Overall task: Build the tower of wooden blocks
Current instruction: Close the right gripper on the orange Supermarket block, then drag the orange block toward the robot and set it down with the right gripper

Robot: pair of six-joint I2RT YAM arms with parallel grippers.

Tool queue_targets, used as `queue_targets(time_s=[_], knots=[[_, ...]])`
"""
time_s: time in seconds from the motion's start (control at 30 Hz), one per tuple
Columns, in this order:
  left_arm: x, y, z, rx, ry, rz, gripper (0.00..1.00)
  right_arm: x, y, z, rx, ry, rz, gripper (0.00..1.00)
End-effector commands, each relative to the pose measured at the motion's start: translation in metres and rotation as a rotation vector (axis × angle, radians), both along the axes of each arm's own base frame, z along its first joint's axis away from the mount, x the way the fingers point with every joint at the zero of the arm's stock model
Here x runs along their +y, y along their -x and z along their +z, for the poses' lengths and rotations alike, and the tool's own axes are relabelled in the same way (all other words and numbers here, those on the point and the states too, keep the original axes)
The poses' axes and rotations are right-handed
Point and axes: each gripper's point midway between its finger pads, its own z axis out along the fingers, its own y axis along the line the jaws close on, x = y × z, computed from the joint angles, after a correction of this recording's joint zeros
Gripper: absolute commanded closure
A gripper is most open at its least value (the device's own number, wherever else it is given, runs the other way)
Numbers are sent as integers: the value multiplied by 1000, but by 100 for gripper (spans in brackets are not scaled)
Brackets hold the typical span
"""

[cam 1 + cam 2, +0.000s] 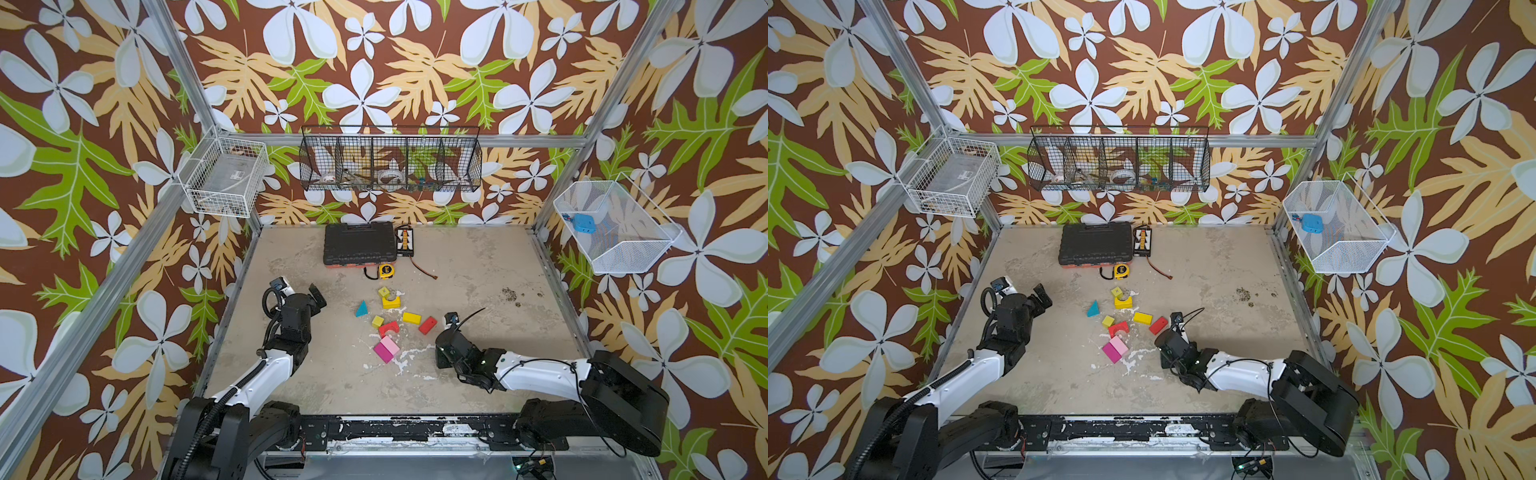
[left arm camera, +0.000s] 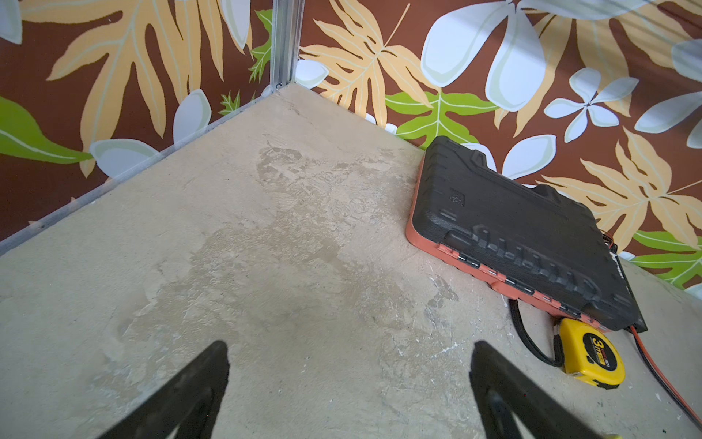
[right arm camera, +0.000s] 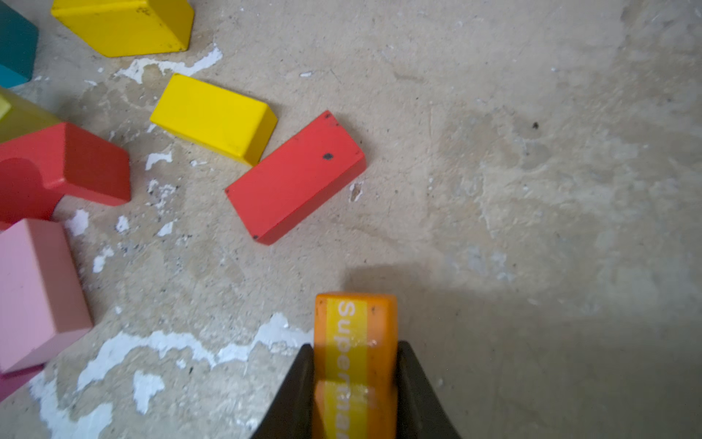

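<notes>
You're looking at 9 matte painted wood blocks (image 1: 411, 318) lying loose in the middle of the table (image 1: 478, 270), between both arms: 2 arches (image 1: 392, 303), 2 small cubes (image 1: 377, 321), 4 bricks (image 1: 427, 325), 1 teal wedge (image 1: 361, 309). Your right gripper (image 3: 356, 346) is clamping a 10th, an orange block (image 3: 355, 319) wearing a yellow stripe and white lettering. Your left gripper (image 2: 349, 349) is hanging with fingers (image 2: 212, 365) wide apart over that scuffed, patchy surface.
</notes>
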Motion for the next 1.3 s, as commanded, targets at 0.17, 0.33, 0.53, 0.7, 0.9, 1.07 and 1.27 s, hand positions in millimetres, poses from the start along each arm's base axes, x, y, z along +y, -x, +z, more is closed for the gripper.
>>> queue_targets(time_s=[0.17, 0.33, 0.53, 0.7, 0.9, 1.07, 1.27], knots=[[3, 0, 4, -14, 3, 17, 0, 17, 39, 9, -6, -114, 78, 70], [3, 1, 4, -11, 3, 17, 0, 23, 62, 8, -4, -167, 105, 70], [3, 1, 4, -13, 4, 20, 0, 33, 67, 14, -24, -208, 119, 70], [4, 2, 4, -12, 4, 22, 0, 41, 70, 14, -14, -246, 135, 71], [4, 2, 4, -12, 4, 26, 0, 40, 70, 10, -11, -251, 124, 67], [4, 2, 3, -11, 5, 25, 0, 42, 69, 5, -4, -229, 121, 63], [5, 2, 4, -11, 5, 29, 0, 44, 67, -6, 13, -179, 115, 51]])
